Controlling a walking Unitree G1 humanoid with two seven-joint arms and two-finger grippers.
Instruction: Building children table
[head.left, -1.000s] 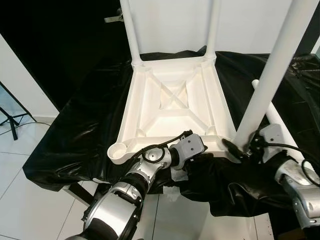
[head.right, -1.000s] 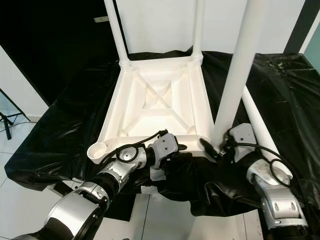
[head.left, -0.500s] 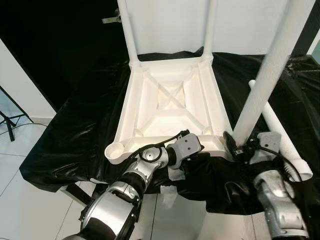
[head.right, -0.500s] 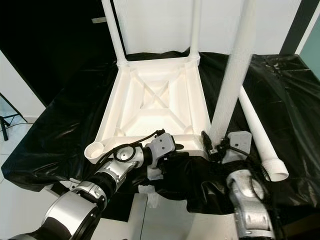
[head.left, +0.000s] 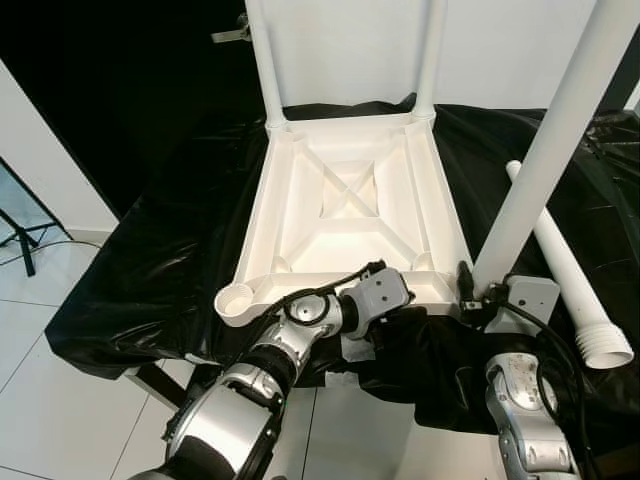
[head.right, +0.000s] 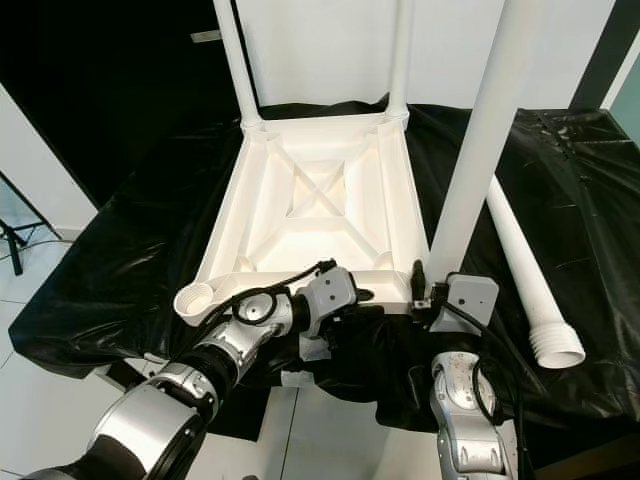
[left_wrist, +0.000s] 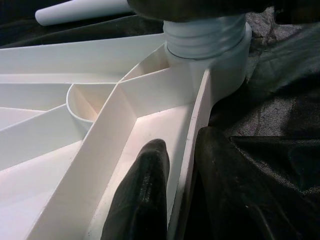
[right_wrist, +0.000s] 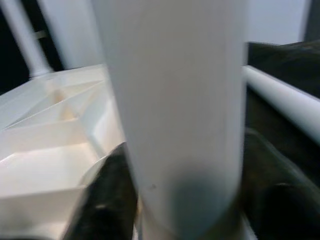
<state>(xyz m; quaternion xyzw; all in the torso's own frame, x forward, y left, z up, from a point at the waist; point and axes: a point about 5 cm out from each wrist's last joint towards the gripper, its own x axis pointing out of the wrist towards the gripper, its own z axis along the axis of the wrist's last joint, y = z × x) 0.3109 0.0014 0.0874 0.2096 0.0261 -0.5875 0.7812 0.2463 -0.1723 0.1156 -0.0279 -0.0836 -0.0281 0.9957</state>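
A surface draped in black plastic sheet (head.left: 150, 270) is filling the middle of the frame, standing over a white tiled floor (head.left: 40, 380) at lower left. An upturned white tabletop (head.left: 345, 215) is lying on it at centre, and a loose white leg (head.left: 565, 270) is resting at right.

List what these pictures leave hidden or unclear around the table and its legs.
- Upright leg: top cut off by the left eye view's upper edge.
- Right pincer: blurred in the right wrist view; the leg covers its grip.
- Near-right socket: thread depth hidden; a dark shape crosses the left wrist view.
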